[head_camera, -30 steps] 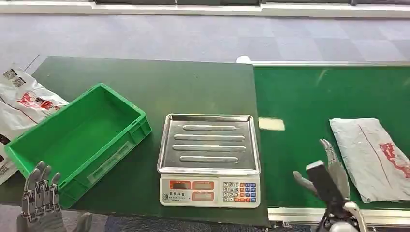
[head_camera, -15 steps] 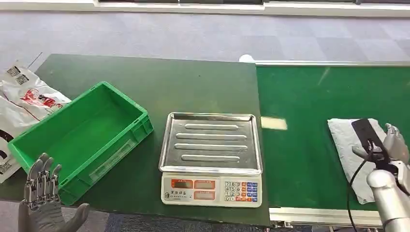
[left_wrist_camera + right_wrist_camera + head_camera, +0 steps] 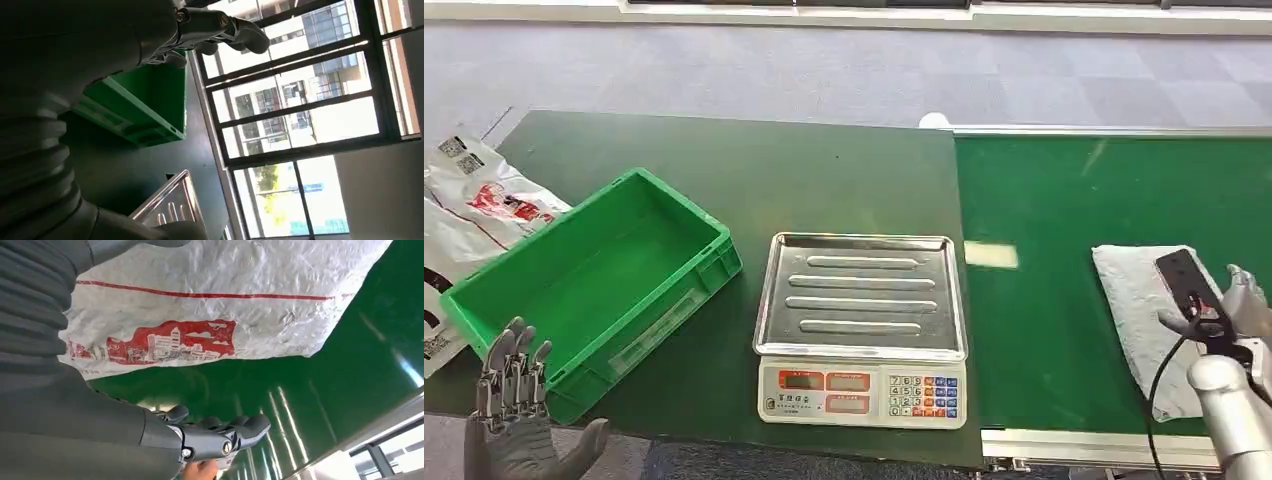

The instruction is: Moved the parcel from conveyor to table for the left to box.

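The parcel (image 3: 1146, 325) is seen flat on the green conveyor (image 3: 1064, 210), at its right side: a white, crinkled plastic mailing bag with a thin red line and a red printed picture of buildings on it (image 3: 200, 320). The right hand (image 3: 1239, 305) is positioned over the parcel's right part, above its surface; whether the bag is touched cannot be told. In the right wrist view the fingers (image 3: 235, 432) are seen apart and lightly curled, with nothing between them and the green belt behind them. The left hand (image 3: 509, 400) is held low at the near left corner of the table (image 3: 824, 180), fingers spread and nothing in it, just in front of the green box (image 3: 584, 285). The box is set at an angle on the dark table. A scale (image 3: 861, 330) with a steel tray is placed between box and conveyor. More white bags (image 3: 469, 205) are piled at the table's left edge.
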Controlling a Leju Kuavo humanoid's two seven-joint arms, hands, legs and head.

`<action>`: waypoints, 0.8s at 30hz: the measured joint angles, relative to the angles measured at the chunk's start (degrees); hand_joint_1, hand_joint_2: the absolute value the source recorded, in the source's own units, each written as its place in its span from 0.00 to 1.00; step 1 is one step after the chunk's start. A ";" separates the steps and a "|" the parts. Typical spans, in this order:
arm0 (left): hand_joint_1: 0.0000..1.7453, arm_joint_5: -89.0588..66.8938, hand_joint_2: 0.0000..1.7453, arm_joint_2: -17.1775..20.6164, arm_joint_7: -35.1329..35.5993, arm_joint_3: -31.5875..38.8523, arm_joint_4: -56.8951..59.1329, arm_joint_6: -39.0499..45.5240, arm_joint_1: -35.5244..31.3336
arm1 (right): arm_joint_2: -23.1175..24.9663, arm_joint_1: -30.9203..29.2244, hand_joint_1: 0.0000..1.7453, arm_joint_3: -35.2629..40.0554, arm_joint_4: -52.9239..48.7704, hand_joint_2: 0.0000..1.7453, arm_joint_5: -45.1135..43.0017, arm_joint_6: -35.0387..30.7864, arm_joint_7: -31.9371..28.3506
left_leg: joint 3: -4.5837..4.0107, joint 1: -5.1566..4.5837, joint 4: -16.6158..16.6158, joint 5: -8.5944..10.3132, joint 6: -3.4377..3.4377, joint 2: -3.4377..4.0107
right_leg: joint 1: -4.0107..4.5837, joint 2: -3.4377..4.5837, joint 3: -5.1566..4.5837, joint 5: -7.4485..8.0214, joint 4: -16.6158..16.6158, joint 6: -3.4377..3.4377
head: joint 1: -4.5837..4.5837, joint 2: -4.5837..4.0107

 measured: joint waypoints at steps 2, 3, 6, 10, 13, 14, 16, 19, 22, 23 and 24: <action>0.00 0.00 1.00 0.00 0.00 0.00 0.11 0.00 -0.01 | -0.02 -0.03 0.00 0.00 0.18 1.00 0.00 0.00 0.00 | 0.00 0.00 0.00 0.00 0.00 0.00 | 0.00 0.00 0.00 0.00 0.00 0.00 | 0.00 0.00; 0.00 0.00 1.00 0.00 0.00 0.02 0.13 0.00 -0.02 | -0.02 -0.04 0.00 0.00 0.24 1.00 0.00 0.00 0.00 | 0.00 0.00 0.00 0.00 0.00 0.00 | 0.00 0.00 0.00 0.00 0.00 0.00 | 0.00 0.00; 0.00 0.00 1.00 0.00 0.00 0.09 0.17 0.00 -0.02 | -0.02 -0.04 0.00 0.00 0.42 1.00 0.00 0.00 0.00 | -0.01 0.00 0.00 0.00 0.00 0.00 | 0.00 0.00 0.00 0.00 0.00 0.00 | 0.00 0.00; 0.00 -0.02 1.00 -0.02 0.02 0.31 0.31 -0.26 -0.12 | -0.07 -0.04 0.00 0.00 0.63 1.00 0.55 0.19 0.92 | 0.00 0.00 0.00 0.00 0.00 0.00 | 0.00 0.00 -0.02 0.00 0.00 0.00 | 0.00 0.00; 0.00 0.07 1.00 -0.09 0.22 1.47 0.83 -2.04 -0.71 | -0.07 0.16 0.00 -0.46 1.31 1.00 -1.10 2.80 1.60 | 0.00 0.00 0.00 0.00 0.00 0.00 | -0.01 0.00 -0.02 0.00 0.00 0.00 | 0.00 0.00; 0.00 0.11 1.00 -0.09 0.20 1.84 1.05 -2.47 -0.94 | -0.07 0.28 0.00 -0.72 1.77 1.00 -1.64 3.79 1.66 | -0.01 0.00 0.00 0.00 0.00 0.00 | -0.01 -0.01 -0.02 0.00 0.00 0.00 | 0.00 0.00; 0.00 0.24 1.00 -0.09 0.17 2.58 1.42 -3.17 -1.16 | -0.07 0.27 0.00 -1.14 3.32 1.00 -2.47 6.07 2.27 | -0.01 0.00 0.00 0.00 0.00 0.00 | 0.00 0.01 -0.02 0.00 0.00 0.00 | 0.00 0.00; 0.00 0.72 1.00 -0.09 -0.09 2.82 1.88 -3.41 -1.74 | -0.07 -0.31 0.00 -1.22 6.96 1.00 -2.07 9.43 4.86 | -0.01 0.00 0.00 0.00 0.00 -0.01 | 0.00 -0.01 -0.02 0.00 0.00 0.00 | 0.00 0.00; 0.00 1.03 1.00 0.00 -0.65 2.84 2.49 -3.17 -2.31 | 0.04 -1.15 0.00 -1.14 11.44 1.00 -0.87 14.85 8.88 | -0.02 0.00 0.00 0.00 0.00 -0.03 | 0.00 -0.05 -0.01 0.00 0.00 0.00 | 0.00 0.00; 0.00 1.07 1.00 0.04 -0.90 2.84 2.82 -2.80 -2.52 | 0.13 -1.84 0.00 -1.07 13.26 1.00 -0.63 18.25 10.31 | -0.01 0.00 0.00 0.00 0.00 -0.02 | 0.00 -0.04 -0.02 0.00 0.00 0.00 | 0.00 0.00; 0.00 1.07 1.00 0.09 -1.20 2.84 3.24 -2.49 -2.96 | 0.24 -2.85 0.00 -0.98 15.24 1.00 -0.68 22.40 12.01 | 0.02 0.01 0.01 0.00 0.00 -0.01 | 0.01 -0.03 0.00 0.00 0.00 0.00 | 0.00 0.00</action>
